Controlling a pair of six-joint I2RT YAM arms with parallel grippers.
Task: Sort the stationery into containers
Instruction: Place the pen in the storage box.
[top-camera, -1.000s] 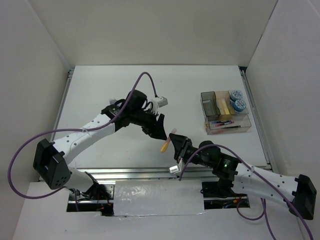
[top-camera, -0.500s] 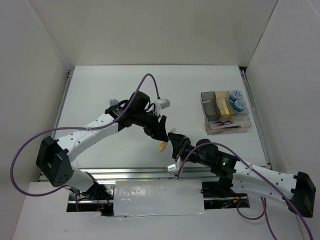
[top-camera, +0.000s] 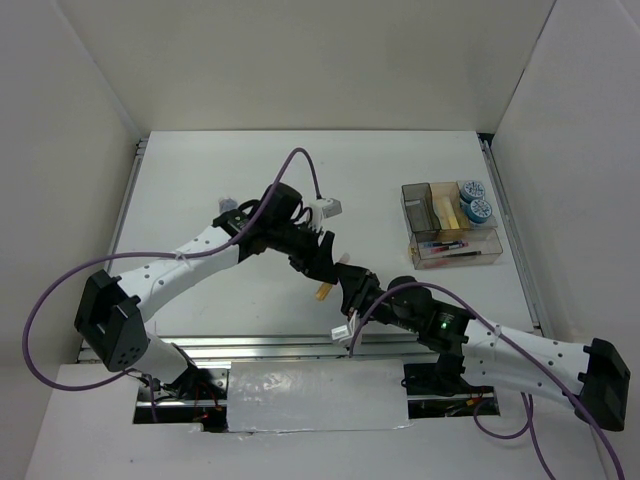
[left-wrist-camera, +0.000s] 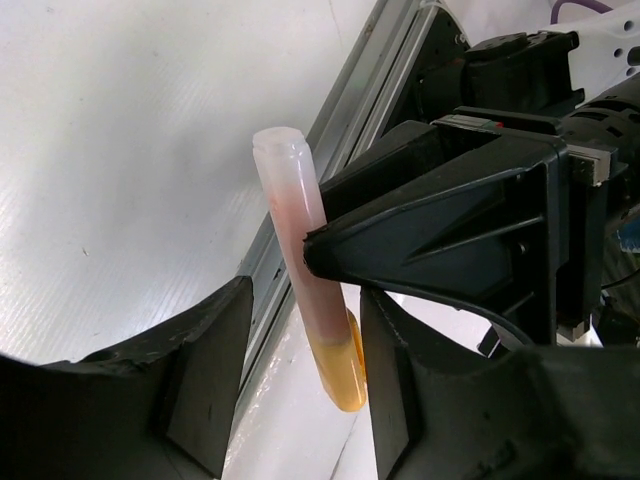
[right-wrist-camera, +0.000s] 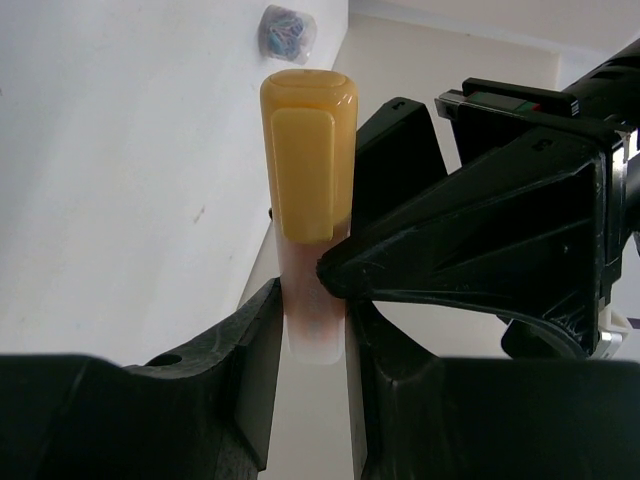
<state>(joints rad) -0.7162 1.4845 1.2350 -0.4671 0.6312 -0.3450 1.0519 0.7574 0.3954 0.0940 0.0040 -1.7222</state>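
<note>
An orange highlighter (top-camera: 323, 291) with a pale translucent barrel hangs in the air over the table's near middle. My right gripper (top-camera: 345, 284) is shut on its barrel end (right-wrist-camera: 318, 300), the orange cap (right-wrist-camera: 305, 165) pointing away. My left gripper (top-camera: 320, 268) stands open around the same highlighter (left-wrist-camera: 300, 250): one finger (left-wrist-camera: 385, 340) lies against the cap end and the other finger (left-wrist-camera: 215, 350) stands apart. The container (top-camera: 406, 212), a clear brownish box at the right, holds pens (top-camera: 445, 246), a yellow highlighter (top-camera: 452, 211) and two blue tape rolls (top-camera: 476, 200).
A small clear bag of bluish bits (top-camera: 228, 203) lies on the table left of the left wrist, the same bag (right-wrist-camera: 283, 30) showing far off in the right wrist view. A metal rail (top-camera: 260, 346) runs along the table's near edge. White walls enclose three sides.
The two grippers are still close together. The left gripper has barely moved at the highlighter's cap end, and its jaws have narrowed slightly. The right gripper has kept its grip.
</note>
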